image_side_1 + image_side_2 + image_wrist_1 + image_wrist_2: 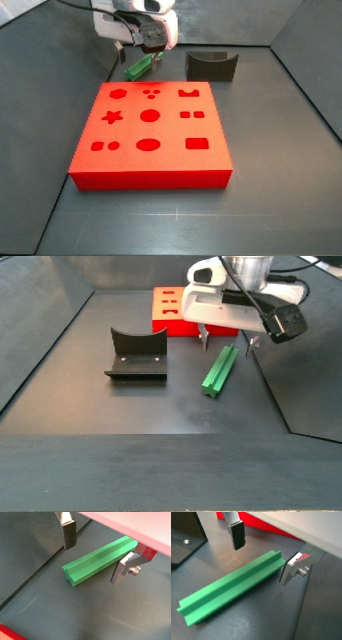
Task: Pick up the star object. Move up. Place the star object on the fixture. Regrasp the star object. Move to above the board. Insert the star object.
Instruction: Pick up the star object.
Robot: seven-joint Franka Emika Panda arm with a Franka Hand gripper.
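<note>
The star object (99, 560) is a bright green elongated peg lying flat on the dark floor; it also shows in the other wrist view (234, 588) and in both side views (138, 67) (219, 369). My gripper (93, 553) is open just above it, with one finger on each side of the peg's end, not touching; it also shows in the other wrist view (262, 555) and in both side views (139, 58) (227, 344). The fixture (135, 358) stands apart from the peg. The red board (150, 135) lies flat with its cut-outs up.
Dark walls enclose the floor on all sides (54, 331). A corner of the red board (264, 527) lies close behind the gripper. The fixture's base plate (183, 544) shows at the edge of a wrist view.
</note>
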